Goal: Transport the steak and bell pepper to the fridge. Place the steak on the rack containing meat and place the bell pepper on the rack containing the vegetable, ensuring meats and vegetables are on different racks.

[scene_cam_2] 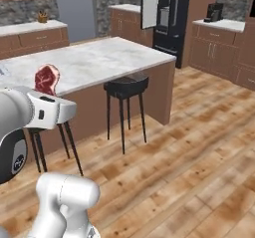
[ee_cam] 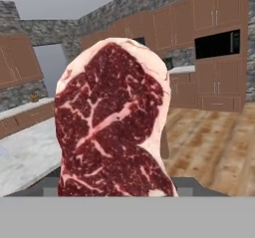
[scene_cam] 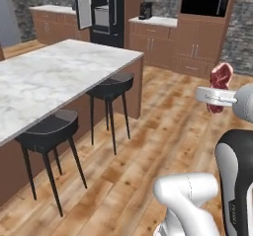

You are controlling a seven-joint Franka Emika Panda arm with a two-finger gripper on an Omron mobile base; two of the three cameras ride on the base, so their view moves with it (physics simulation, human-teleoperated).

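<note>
Long marble-topped desk point(scene_cam: 59, 77) runs across the room, pale grey-veined top over brown sides; nothing legible lies on its visible stretch. Wood-plank floor point(scene_cam: 163, 131) carries two black round-seated stools point(scene_cam: 109, 88) standing side by side at the desk's near edge, seats tucked partly under the overhang. Far desk point(scene_cam: 154, 20) by the wall holds a small dark appliance point(scene_cam: 145, 10).

The steak point(ee_cam: 112, 122) stands upright close before the camera, dark red and marbled with a pale fat edge, its lower end at the bottom of the view. To its left lies a pale marble worktop point(ee_cam: 25, 157). Behind it run brown cabinets point(ee_cam: 179, 23), a dark microwave point(ee_cam: 217, 44) and wooden floor point(ee_cam: 214, 142).
</note>
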